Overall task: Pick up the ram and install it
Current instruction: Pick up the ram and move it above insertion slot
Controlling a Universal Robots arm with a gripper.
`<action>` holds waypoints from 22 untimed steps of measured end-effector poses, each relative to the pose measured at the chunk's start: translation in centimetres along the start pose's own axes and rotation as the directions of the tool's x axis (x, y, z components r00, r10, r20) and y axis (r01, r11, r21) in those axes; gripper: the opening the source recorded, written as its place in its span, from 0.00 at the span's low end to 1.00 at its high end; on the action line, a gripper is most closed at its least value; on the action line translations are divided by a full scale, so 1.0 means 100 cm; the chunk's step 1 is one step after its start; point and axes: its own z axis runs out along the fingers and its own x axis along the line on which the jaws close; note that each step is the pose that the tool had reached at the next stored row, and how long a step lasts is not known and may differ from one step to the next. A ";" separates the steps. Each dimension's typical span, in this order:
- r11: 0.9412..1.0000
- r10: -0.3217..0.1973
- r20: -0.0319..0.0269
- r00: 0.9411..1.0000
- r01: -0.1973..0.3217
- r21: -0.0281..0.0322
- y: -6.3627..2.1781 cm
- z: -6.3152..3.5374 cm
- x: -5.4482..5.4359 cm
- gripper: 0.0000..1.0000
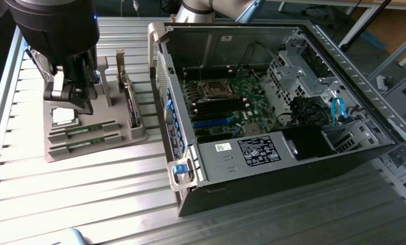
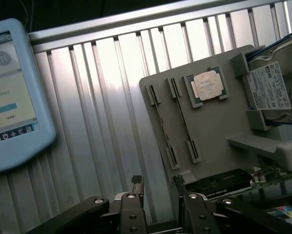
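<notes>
Nothing is installed yet: the gripper (image 2: 157,184) hangs open and empty over the grey holder (image 2: 219,131) on the table (image 1: 87,194), where the ram (image 2: 163,124) stands slotted on edge, well apart from the open computer case (image 1: 210,43).

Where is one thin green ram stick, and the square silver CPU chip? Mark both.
Thin green ram stick (image 2: 184,119): wrist view, middle of its upper edge.
Square silver CPU chip (image 2: 207,85): wrist view, centre of lid.
</notes>
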 end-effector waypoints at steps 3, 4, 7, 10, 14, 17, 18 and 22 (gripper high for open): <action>1.000 0.000 0.000 1.000 0.000 0.000 0.0000 0.0009 0.000 0.36; 1.000 0.000 0.000 1.000 0.000 0.000 0.0000 0.0012 0.000 0.36; 1.000 0.000 0.000 1.000 0.000 0.000 -0.0001 0.0022 0.000 0.36; 1.000 0.000 0.000 1.000 0.000 0.000 -0.0001 0.0036 0.000 0.36; 1.000 0.000 0.000 1.000 0.000 0.000 -0.0001 0.0052 0.000 0.36; 1.000 0.000 0.000 1.000 0.000 0.000 -0.0002 0.0065 0.000 0.36; 1.000 0.000 0.000 1.000 0.000 0.000 -0.0002 0.0070 0.000 0.36; 1.000 0.000 0.000 1.000 0.000 0.000 -0.0002 0.0089 0.000 0.36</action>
